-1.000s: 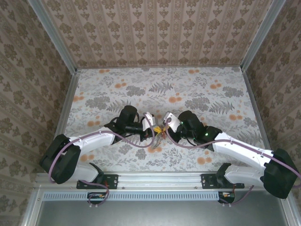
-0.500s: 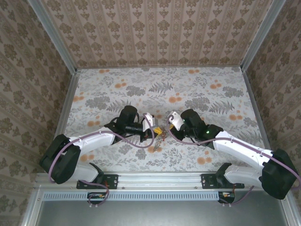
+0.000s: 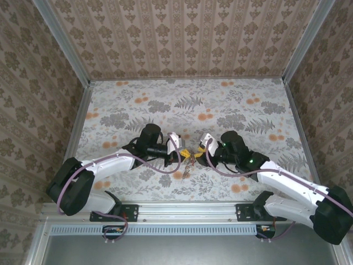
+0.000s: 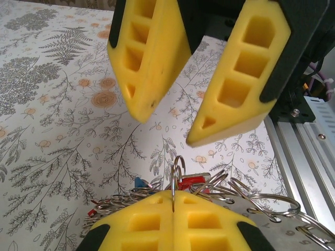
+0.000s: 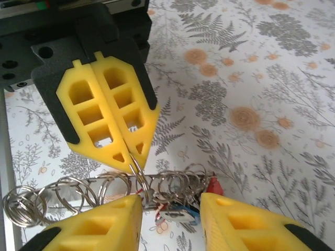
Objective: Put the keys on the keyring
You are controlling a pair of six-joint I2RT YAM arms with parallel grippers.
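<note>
My left gripper point(image 4: 172, 194) is shut on a thin silver keyring point(image 4: 177, 167) that stands upright out of its yellow fingertips. From that ring hangs a bunch of several wire rings and small keys, one with a red head point(image 4: 193, 181) and one with a blue head point(image 4: 138, 182). In the right wrist view the left gripper point(image 5: 131, 156) pinches the keyring point(image 5: 137, 170) from above. My right gripper point(image 5: 170, 206) is open, its fingers on either side of the hanging keys point(image 5: 180, 209). Both grippers meet over the bunch point(image 3: 190, 160) in the top view.
The aluminium rail point(image 4: 303, 151) of the table's near edge runs close in front of the grippers. The floral tablecloth point(image 3: 193, 105) stretches away to the patterned back wall. Side walls stand left and right.
My right gripper has opened its jaws and drawn back a little to the right of the bunch. The left gripper has held its grip and place.
</note>
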